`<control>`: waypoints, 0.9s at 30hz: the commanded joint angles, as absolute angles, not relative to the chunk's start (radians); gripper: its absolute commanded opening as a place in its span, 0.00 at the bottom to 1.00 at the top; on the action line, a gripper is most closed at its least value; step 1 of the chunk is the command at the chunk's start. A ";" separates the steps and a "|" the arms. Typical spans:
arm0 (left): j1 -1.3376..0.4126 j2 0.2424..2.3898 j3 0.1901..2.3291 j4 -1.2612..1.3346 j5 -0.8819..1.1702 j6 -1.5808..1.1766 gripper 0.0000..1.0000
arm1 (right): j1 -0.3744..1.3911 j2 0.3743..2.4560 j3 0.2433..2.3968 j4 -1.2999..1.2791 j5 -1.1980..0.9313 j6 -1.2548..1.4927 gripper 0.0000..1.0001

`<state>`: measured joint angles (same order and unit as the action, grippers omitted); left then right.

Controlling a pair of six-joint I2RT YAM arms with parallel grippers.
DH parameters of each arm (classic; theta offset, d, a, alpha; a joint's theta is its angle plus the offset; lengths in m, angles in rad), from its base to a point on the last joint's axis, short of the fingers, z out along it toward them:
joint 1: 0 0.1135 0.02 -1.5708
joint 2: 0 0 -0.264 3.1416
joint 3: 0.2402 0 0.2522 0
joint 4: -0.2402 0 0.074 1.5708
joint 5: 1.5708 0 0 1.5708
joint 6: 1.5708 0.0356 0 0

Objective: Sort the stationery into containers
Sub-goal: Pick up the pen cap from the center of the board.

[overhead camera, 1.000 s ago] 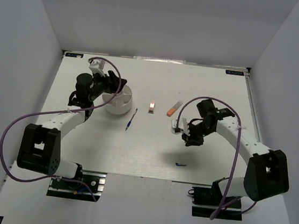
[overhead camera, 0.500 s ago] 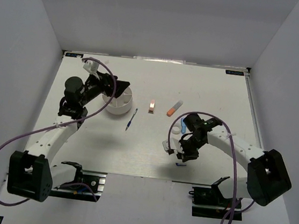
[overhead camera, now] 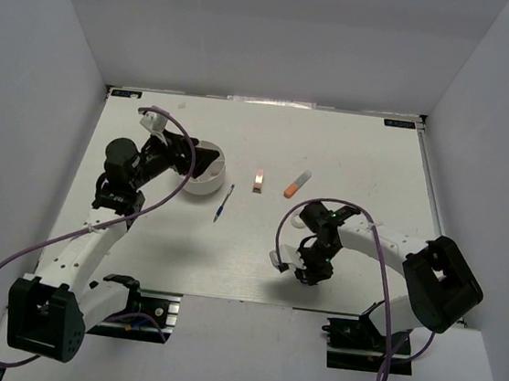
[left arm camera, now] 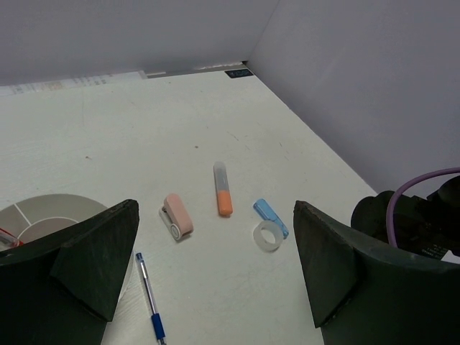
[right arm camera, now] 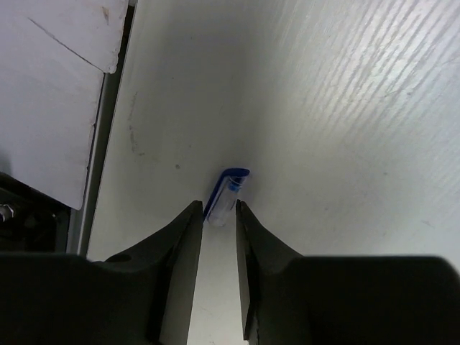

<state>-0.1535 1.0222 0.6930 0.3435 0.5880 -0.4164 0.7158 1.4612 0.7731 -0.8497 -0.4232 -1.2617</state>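
Observation:
The round white tub (overhead camera: 205, 185) stands at the left; its rim shows in the left wrist view (left arm camera: 50, 208), with a red item (left arm camera: 7, 239) in one compartment. My left gripper (overhead camera: 203, 160) hangs open and empty over the tub. A blue pen (overhead camera: 224, 203), tan clip (overhead camera: 258, 181) and orange-white stick (overhead camera: 296, 185) lie mid-table. The left wrist view also shows the light-blue eraser (left arm camera: 270, 215) and white ring (left arm camera: 268, 236). My right gripper (overhead camera: 305, 274) is low at the front. Its jaws stand narrow around the near end of a blue cap (right arm camera: 228, 192) lying on the table.
The table's front edge and a metal rail (right arm camera: 93, 180) run close to the right gripper. White walls close the table at the left, back and right. My right arm (left arm camera: 417, 223) shows at the right of the left wrist view.
My right gripper has moved toward the front edge and come down onto the blue cap. My left arm has drawn back a little, its gripper still over the tub.

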 commanded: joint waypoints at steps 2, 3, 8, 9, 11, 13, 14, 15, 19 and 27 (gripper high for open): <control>-0.156 0.980 0.683 0.316 0.584 -0.397 0.98 | 0.733 1.463 0.743 -0.813 -0.419 -1.230 0.32; -0.156 0.974 0.683 0.318 0.584 -0.403 0.98 | 0.735 1.463 0.735 -0.802 -0.414 -1.224 0.31; -0.156 0.957 0.664 0.330 0.565 -0.442 0.96 | 0.738 1.465 0.689 -0.720 -0.408 -1.180 0.23; -0.156 0.956 0.663 0.324 0.561 -0.452 0.96 | 0.735 1.463 0.683 -0.709 -0.408 -1.171 0.22; -0.156 0.953 0.660 0.319 0.560 -0.462 0.96 | 0.738 1.459 0.673 -0.677 -0.416 -1.152 0.16; -0.156 0.946 0.649 0.330 0.560 -0.479 0.95 | 0.735 1.456 0.678 -0.666 -0.429 -1.109 0.09; -0.156 0.943 0.637 0.339 0.566 -0.488 0.94 | 0.738 1.453 0.686 -0.661 -0.443 -1.097 0.02; -0.156 0.936 0.629 0.357 0.568 -0.515 0.93 | 0.733 1.448 0.704 -0.658 -0.451 -1.065 0.00; -0.147 0.930 0.581 0.439 0.607 -0.670 0.85 | 0.726 1.428 0.797 -0.637 -0.512 -0.944 0.00; -0.143 0.937 0.581 0.443 0.591 -0.845 0.63 | 0.692 1.471 1.122 -0.428 -0.696 -0.508 0.00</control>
<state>-0.1516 0.9512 0.5781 0.4248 0.6018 -0.7494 0.7055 1.4521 0.9901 -0.5808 -0.5865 -0.7238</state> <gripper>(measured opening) 0.643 0.043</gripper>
